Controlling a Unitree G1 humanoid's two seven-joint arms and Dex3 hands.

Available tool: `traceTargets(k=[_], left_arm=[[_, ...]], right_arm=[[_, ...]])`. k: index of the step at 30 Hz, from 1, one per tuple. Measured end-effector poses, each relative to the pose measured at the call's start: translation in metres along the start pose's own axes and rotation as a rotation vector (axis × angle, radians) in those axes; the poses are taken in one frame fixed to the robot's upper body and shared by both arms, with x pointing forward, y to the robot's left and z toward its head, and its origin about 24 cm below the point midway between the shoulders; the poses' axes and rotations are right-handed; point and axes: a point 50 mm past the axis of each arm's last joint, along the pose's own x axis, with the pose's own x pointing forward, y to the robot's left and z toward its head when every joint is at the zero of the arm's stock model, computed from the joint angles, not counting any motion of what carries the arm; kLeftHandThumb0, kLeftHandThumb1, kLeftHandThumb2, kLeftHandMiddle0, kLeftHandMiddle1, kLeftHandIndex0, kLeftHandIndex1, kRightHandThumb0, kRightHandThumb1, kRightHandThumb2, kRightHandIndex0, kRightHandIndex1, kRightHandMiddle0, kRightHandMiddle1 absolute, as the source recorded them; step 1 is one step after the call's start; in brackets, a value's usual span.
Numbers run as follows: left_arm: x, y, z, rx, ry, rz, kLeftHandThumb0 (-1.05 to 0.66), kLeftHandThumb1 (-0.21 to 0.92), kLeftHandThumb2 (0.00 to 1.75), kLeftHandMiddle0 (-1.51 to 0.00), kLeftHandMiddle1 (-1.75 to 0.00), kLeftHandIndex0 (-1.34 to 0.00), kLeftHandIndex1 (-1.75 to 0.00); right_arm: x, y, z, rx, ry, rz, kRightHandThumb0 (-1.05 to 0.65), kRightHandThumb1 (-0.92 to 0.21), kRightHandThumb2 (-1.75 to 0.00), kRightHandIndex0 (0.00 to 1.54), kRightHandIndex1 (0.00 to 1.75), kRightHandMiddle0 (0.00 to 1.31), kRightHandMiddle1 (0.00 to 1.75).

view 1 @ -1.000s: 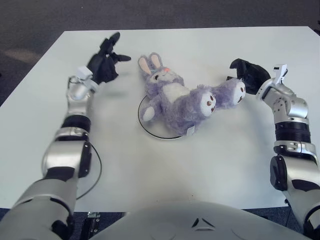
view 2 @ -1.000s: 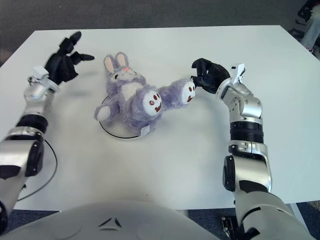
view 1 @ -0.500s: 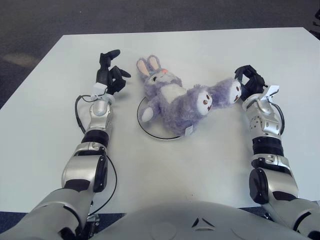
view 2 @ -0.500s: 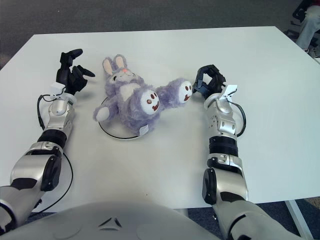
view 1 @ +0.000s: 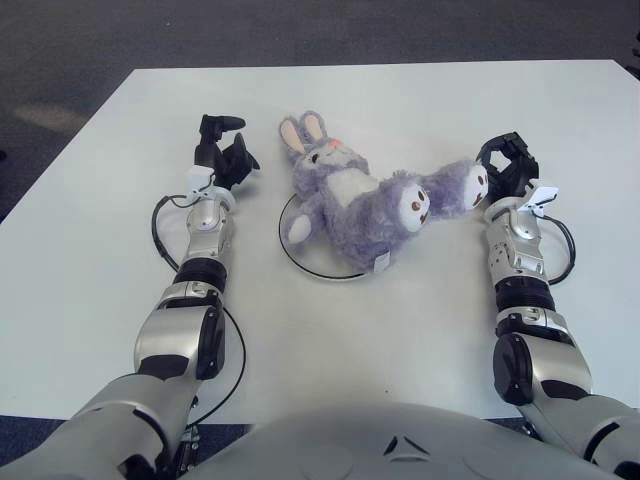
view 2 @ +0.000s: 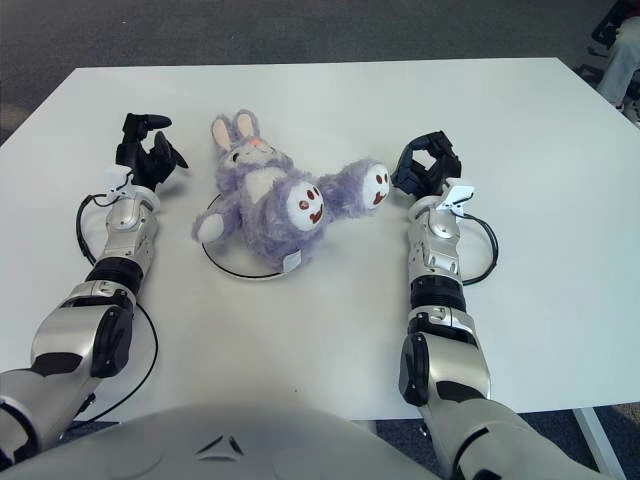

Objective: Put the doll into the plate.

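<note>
The fluffy lilac rabbit doll with pink-lined ears [view 1: 355,200] is lying on its back across the flat white round plate with a dark rim [view 1: 300,260], its body covering most of the dish. Its head is hanging out past the far edge, and one leg is stretching toward the right, off the plate and over the white rectangular table [view 1: 330,330].

The right hand [view 1: 505,168] is sitting just beside that outstretched foot, its black fingers curled loosely and gripping nothing that I can make out; whether a fingertip is touching the foot is hard to tell. The left hand [view 1: 222,155] is hovering near the doll's ears, clear of them, fingers partly spread and empty.

The danger, I think, is that right hand: being so close to the foot, any sideways move could be catching the plush and dragging the doll off the dish. The top-heavy head could also be tipping it outward.
</note>
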Motion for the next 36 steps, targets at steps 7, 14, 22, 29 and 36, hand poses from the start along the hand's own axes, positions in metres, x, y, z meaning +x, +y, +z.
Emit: traceTargets(k=[7, 14, 22, 29, 36], left_arm=[[-0.001, -0.006, -0.002, -0.015, 0.024, -0.043, -0.42, 0.53, 1.05, -1.2, -1.75, -0.45, -1.75], [-0.003, -0.009, -0.009, -0.06, 0.098, -0.106, -0.42, 0.52, 1.07, -1.23, -1.75, -0.46, -1.75], [-0.005, -0.015, -0.012, -0.127, 0.181, -0.201, -0.43, 0.49, 1.1, -1.23, -1.75, -0.48, -1.75], [-0.01, -0.014, -0.013, -0.125, 0.231, -0.215, -0.44, 0.45, 1.14, -1.21, -1.75, -0.51, -1.75], [-0.018, -0.015, -0.009, -0.089, 0.205, -0.199, -0.44, 0.44, 1.16, -1.21, -1.75, -0.52, -1.75]], right_arm=[[0.0, 0.005, -0.003, -0.068, -0.016, 0.032, -0.48, -0.31, -1.32, 1.24, 1.75, 0.62, 1.75], [0.001, 0.011, -0.002, -0.102, -0.039, 0.09, -0.49, -0.29, -1.34, 1.22, 1.75, 0.63, 1.75], [0.002, 0.016, 0.006, -0.225, -0.136, 0.13, -0.48, -0.32, -1.31, 1.24, 1.75, 0.61, 1.75], [0.002, 0.018, 0.01, -0.307, -0.204, 0.135, -0.47, -0.36, -1.26, 1.25, 1.75, 0.58, 1.75], [0.002, 0.015, 0.011, -0.301, -0.224, 0.098, -0.45, -0.41, -1.2, 1.22, 1.75, 0.54, 1.75]])
